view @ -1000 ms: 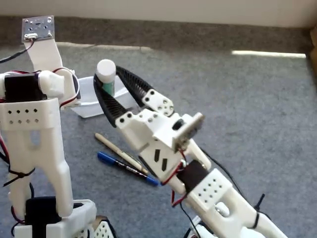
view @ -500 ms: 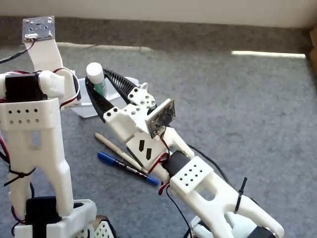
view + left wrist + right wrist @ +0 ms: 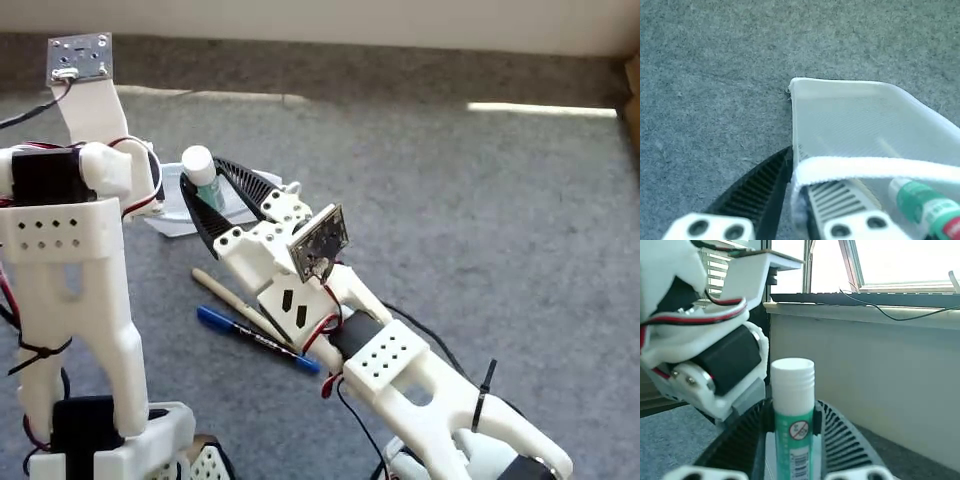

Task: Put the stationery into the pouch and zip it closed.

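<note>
The right tool (image 3: 205, 182) is clamped on a green-and-white glue stick (image 3: 792, 410). It holds the stick upright, cap up, right at the open mouth of the white mesh pouch (image 3: 850, 120), which sits at the far left of the grey table (image 3: 480, 200). The left tool (image 3: 797, 175) is pinched shut on the pouch's rim. A blue pen (image 3: 255, 340) and a pale pencil (image 3: 240, 305) lie nearer, side by side, apart from the pouch.
</note>
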Tool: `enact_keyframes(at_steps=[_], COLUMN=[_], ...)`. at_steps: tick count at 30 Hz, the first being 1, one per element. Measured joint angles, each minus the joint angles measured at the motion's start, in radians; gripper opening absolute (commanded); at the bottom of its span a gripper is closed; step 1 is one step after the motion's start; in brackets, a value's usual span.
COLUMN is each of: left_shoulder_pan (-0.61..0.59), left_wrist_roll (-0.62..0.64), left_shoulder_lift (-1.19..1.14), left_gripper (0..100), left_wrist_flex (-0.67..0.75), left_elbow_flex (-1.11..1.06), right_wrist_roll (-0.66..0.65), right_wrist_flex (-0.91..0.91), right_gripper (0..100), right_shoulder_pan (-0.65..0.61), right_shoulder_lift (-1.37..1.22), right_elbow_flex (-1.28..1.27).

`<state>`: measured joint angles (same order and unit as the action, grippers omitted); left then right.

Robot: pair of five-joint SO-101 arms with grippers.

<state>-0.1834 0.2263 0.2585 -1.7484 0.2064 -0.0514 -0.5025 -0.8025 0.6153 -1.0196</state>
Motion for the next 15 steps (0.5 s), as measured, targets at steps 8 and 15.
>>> enact_keyframes(at_steps=[8,15], left_shoulder_pan=[0.002,0.005], left_wrist_roll=[0.000,0.000], left_shoulder_lift=[0.000,-0.002], left_gripper=[1,1], left_wrist_flex=[0.000,0.000], left_elbow_flex=[-0.002,-0.002], right_wrist_roll=[0.000,0.000], right_wrist_flex=[0.106,0.216], right_gripper=[2.7,14.1], right_shoulder_pan=[0.000,-0.005], right_shoulder_lift=[0.005,0.018], right_elbow_flex=[0.002,0.005])
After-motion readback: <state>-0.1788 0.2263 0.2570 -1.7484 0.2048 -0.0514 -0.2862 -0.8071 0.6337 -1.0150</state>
